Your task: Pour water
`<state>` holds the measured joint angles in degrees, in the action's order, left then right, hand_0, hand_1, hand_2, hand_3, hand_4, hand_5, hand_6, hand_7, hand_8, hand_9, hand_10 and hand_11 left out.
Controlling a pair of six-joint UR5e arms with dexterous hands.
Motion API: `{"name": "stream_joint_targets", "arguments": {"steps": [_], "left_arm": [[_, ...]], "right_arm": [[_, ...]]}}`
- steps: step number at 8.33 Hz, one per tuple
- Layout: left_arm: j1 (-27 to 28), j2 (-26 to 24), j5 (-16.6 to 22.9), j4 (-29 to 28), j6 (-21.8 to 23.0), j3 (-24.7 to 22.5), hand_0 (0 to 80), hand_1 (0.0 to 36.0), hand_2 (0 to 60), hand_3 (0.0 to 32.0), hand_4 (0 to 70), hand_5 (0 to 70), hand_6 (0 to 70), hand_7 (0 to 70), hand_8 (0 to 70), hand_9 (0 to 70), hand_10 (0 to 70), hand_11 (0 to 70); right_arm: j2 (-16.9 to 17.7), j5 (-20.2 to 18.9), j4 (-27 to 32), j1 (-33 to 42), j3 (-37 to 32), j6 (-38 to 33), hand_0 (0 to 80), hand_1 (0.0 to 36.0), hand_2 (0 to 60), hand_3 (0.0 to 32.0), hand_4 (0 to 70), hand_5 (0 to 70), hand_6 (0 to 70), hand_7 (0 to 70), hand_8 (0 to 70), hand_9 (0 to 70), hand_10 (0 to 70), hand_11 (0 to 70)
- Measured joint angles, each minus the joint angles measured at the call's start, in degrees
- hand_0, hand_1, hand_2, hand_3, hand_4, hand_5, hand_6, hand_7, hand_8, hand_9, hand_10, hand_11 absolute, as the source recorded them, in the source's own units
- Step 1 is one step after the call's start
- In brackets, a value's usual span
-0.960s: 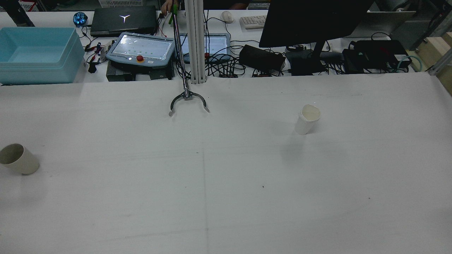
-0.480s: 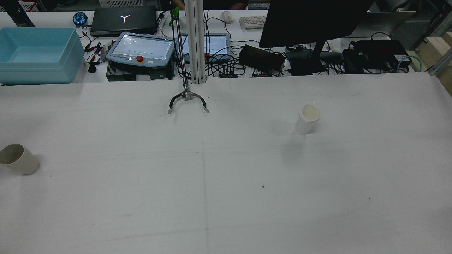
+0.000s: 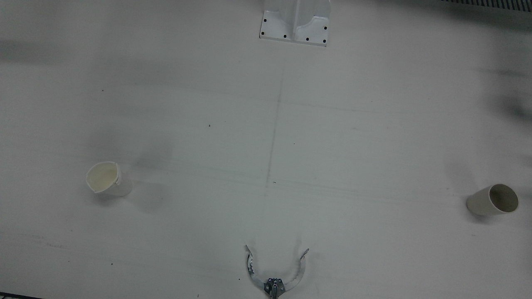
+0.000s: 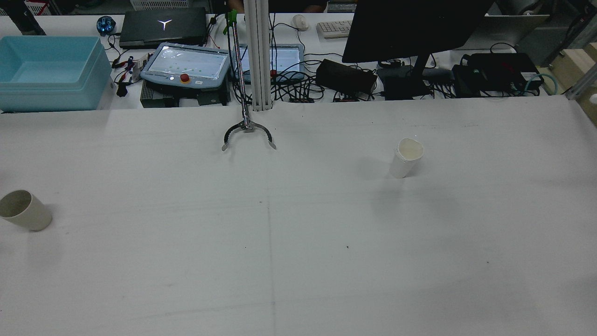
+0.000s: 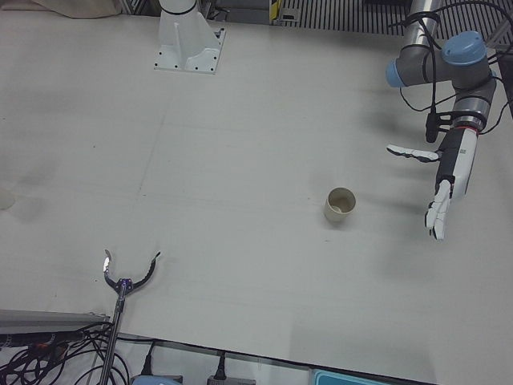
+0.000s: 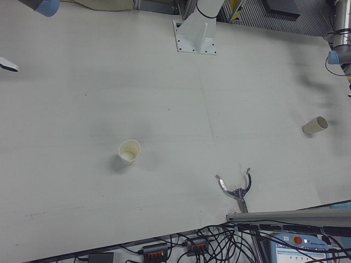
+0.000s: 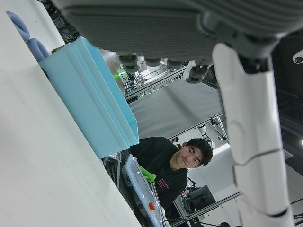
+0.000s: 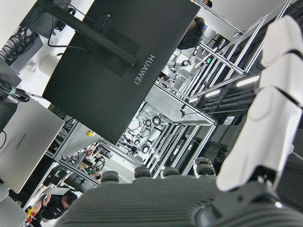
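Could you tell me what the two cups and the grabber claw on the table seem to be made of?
The white cup looks like thin paper: matte, with a dented, uneven rim. The beige cup seems matte too, with a thicker, even rim, perhaps plastic or stiff paper. The grabber claw looks like bare metal, grey and glinting.

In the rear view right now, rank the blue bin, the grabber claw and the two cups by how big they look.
1. Blue bin, clearly largest.
2. Grabber claw.
3. Beige cup.
4. White cup, smaller; the beige one sits nearer the camera.
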<state>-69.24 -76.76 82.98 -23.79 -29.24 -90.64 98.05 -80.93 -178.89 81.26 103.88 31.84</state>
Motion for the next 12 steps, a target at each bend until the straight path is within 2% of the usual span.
{"name": "stream_joint_targets", "arguments": {"steps": [4, 5, 7, 8, 10, 12], "left_arm": [[4.49, -0.25, 0.10, -3.59, -3.22, 5.04, 62.3, 10.2, 0.0, 0.0, 18.9, 0.0, 3.1, 1.0, 0.0, 0.0, 4.0, 8.2], [6.37, -1.37, -0.03, -4.43, -3.68, 7.23, 63.0, 10.5, 0.0, 0.0, 19.1, 0.0, 3.1, 1.0, 0.0, 0.0, 4.0, 8.2], [8.44, -3.90, -0.31, -5.59, -4.09, 10.25, 59.3, 8.2, 0.0, 0.0, 20.1, 0.0, 2.9, 0.7, 0.0, 0.0, 3.8, 7.6], [9.13, -5.32, -0.49, -5.99, -4.79, 11.32, 60.0, 8.6, 0.0, 0.0, 20.2, 0.0, 2.7, 0.6, 0.0, 0.0, 3.8, 7.7], [11.45, -6.87, -2.99, -6.96, -6.42, 12.56, 58.2, 7.6, 0.0, 0.0, 18.8, 0.0, 2.1, 0.3, 0.0, 0.0, 3.6, 7.3], [14.32, -7.97, -5.47, -8.07, -7.27, 13.70, 59.6, 8.4, 0.0, 0.0, 18.9, 0.0, 2.3, 0.5, 0.0, 0.0, 3.7, 7.5]], "right_arm": [[-0.41, 0.37, 0.20, -2.17, -1.73, -0.02, 46.0, 14.2, 13.8, 9.4, 0.0, 4.9, 4.4, 0.0, 3.9, 2.6, 0.0, 0.0], [-0.83, 0.46, 0.20, -2.86, -2.03, 0.00, 46.0, 14.1, 14.2, 10.4, 0.0, 4.8, 4.4, 0.5, 3.7, 2.3, 0.0, 0.0], [-1.38, 0.62, 0.21, -4.24, -2.23, 0.17, 46.1, 14.2, 14.8, 12.8, 0.0, 4.8, 4.9, 2.2, 3.6, 2.1, 0.0, 0.0], [-1.48, 0.69, 0.18, -4.92, -2.23, 0.21, 46.0, 14.2, 15.0, 13.6, 0.0, 4.8, 5.1, 3.2, 3.5, 2.0, 0.0, 0.0], [-1.59, 1.86, 0.19, -6.09, -2.16, 0.21, 46.1, 14.3, 16.1, 13.4, 0.0, 4.8, 5.8, 3.6, 3.8, 2.3, 0.0, 0.0], [-2.09, 2.69, 0.18, -6.86, -2.14, 0.13, 46.1, 14.4, 16.0, 13.0, 0.0, 4.8, 6.1, 4.2, 3.9, 2.3, 0.0, 0.0]]}}
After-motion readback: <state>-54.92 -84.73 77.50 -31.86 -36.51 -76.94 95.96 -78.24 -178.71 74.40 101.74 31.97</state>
